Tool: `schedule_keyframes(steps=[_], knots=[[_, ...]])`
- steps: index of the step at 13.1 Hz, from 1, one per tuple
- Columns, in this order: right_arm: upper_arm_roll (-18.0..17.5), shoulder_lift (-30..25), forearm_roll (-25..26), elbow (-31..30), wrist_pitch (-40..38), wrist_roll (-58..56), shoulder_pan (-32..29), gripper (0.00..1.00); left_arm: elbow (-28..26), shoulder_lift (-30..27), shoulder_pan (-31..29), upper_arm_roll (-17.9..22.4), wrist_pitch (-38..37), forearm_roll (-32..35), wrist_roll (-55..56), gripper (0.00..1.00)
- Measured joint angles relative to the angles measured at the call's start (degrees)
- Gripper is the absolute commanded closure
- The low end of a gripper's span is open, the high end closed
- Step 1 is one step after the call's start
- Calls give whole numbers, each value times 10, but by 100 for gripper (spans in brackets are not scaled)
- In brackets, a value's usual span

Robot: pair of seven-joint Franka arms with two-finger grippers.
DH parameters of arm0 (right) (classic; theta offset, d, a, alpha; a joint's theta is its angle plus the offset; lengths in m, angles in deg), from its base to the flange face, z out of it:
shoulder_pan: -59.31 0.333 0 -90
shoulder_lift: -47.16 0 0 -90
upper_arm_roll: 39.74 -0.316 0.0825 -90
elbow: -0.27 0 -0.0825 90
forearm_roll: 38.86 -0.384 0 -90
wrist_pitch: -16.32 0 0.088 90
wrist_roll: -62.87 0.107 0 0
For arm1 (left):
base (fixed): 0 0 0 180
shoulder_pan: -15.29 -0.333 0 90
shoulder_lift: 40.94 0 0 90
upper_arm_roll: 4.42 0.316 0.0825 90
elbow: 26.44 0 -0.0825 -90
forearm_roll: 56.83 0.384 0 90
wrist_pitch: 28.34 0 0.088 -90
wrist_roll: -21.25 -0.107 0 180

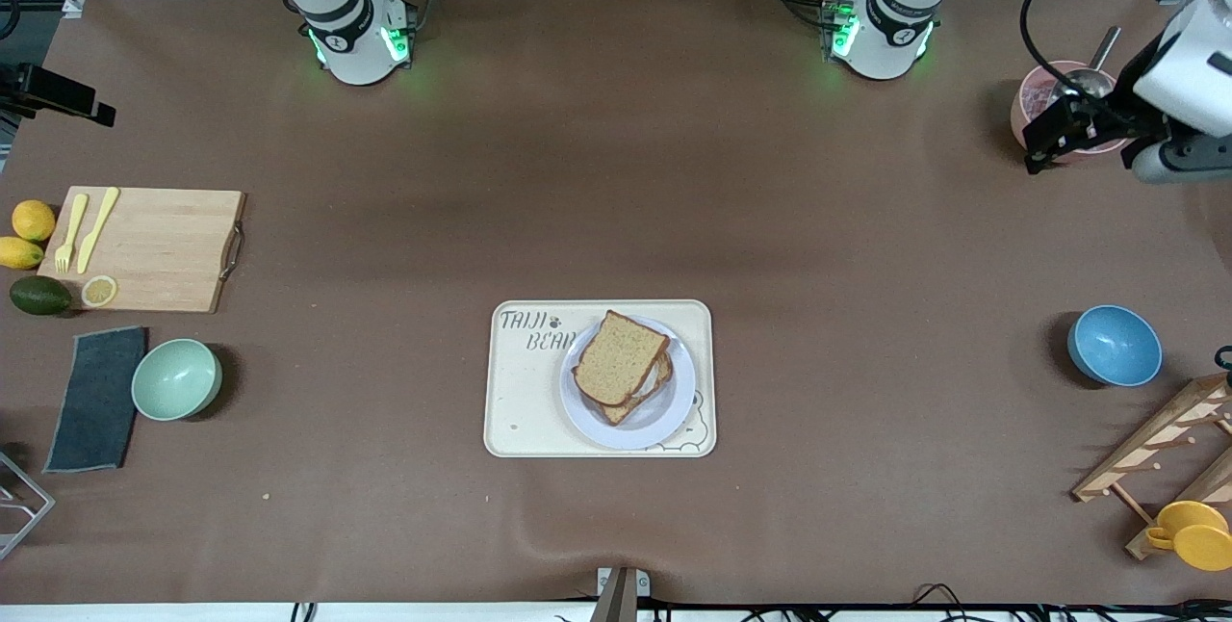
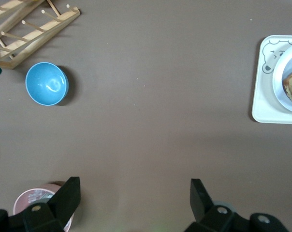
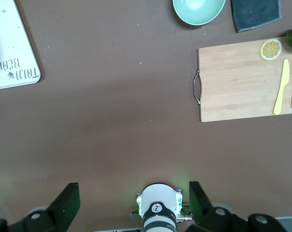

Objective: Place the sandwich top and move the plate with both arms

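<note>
The sandwich top, a tan speckled slice with a brown crust, lies on the stacked sandwich on the lavender-white plate. The plate sits on the cream bear-printed tray in the middle of the table. My left gripper hangs open and empty at the left arm's end of the table, over a pink cup. In the left wrist view the gripper is over bare table, and the plate shows at that view's edge. My right gripper is open and empty, high over its own base. It is at the left edge of the front view.
A blue bowl, a wooden rack and a yellow cup are at the left arm's end. A cutting board with yellow cutlery, a green bowl, a dark cloth, lemons and an avocado are at the right arm's end.
</note>
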Motion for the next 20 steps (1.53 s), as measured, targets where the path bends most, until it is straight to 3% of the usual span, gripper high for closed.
schedule_keyframes(steps=[3,20], knots=[[0,0,0,0,19,0,1,0,-32,0,13,28,22,-17,0,0],[-2,0,10,0,69,-43,4,0,-43,-16,18,40,1,-34,-23,0]])
